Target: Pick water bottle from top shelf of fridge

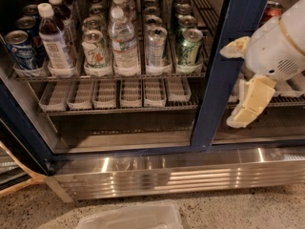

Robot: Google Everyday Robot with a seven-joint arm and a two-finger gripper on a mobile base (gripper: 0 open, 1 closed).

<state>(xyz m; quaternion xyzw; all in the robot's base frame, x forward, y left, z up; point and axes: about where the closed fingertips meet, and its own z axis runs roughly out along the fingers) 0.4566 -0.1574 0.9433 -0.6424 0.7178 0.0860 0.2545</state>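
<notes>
The water bottle point(124, 39), clear with a white cap and pale label, stands at the front of a middle lane on the top shelf point(109, 75) of the fridge point(221, 89). More water bottles stand behind it. My gripper point(238, 82), white with cream fingers, hangs at the right in front of the dark blue door post, well to the right of the bottle and nearer the camera. One finger point(233, 47) points left, the other point(249, 106) points down. They stand apart with nothing between them.
Cans point(155, 44) and a white-capped bottle of dark drink point(53, 39) flank the water bottle. A lower rack with short whitish trays point(114, 93) sits beneath. The steel louvred panel point(181, 173) runs along the base. A clear plastic bin point(128, 217) lies on the floor.
</notes>
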